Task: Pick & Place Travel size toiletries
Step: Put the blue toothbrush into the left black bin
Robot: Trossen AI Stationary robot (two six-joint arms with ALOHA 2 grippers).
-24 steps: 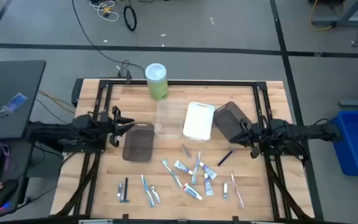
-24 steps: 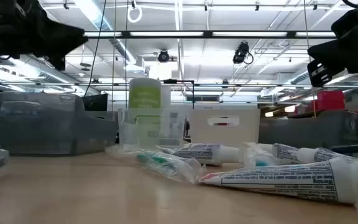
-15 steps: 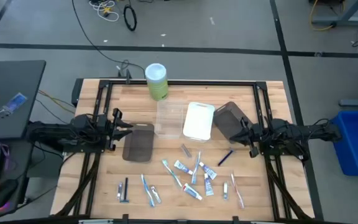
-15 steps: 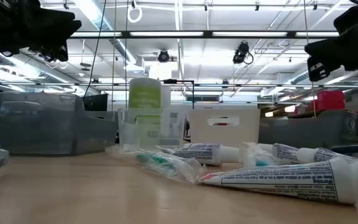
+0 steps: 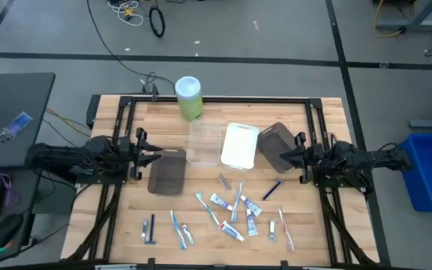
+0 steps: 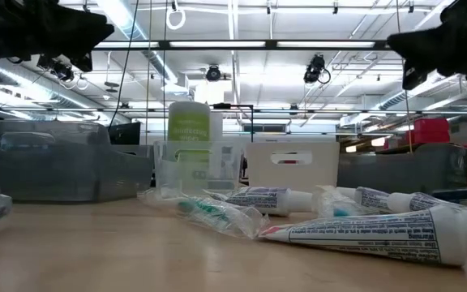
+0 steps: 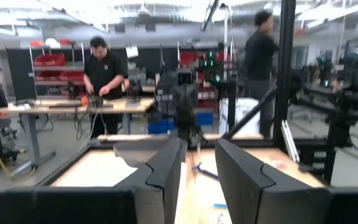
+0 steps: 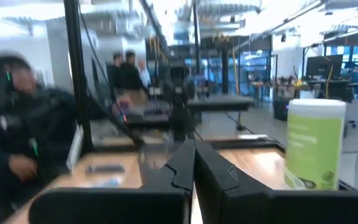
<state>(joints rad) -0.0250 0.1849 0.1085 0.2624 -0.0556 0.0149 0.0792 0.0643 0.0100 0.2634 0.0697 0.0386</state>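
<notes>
The small white, blue and red toothpaste tubes (image 5: pixel 228 214), slim toothbrushes (image 5: pixel 178 229) and dark blue stick (image 5: pixel 272 190) lie scattered on the near half of the wooden table (image 5: pixel 208 232). Farther back stand a dark grey tray (image 5: pixel 167 172), a clear tray (image 5: pixel 204 142) and a white tray (image 5: pixel 239 145). The left gripper (image 5: pixel 145 151) hovers at the left with fingers slightly spread; the right gripper (image 5: pixel 295 157), at the right, has fingers pressed together.
</notes>
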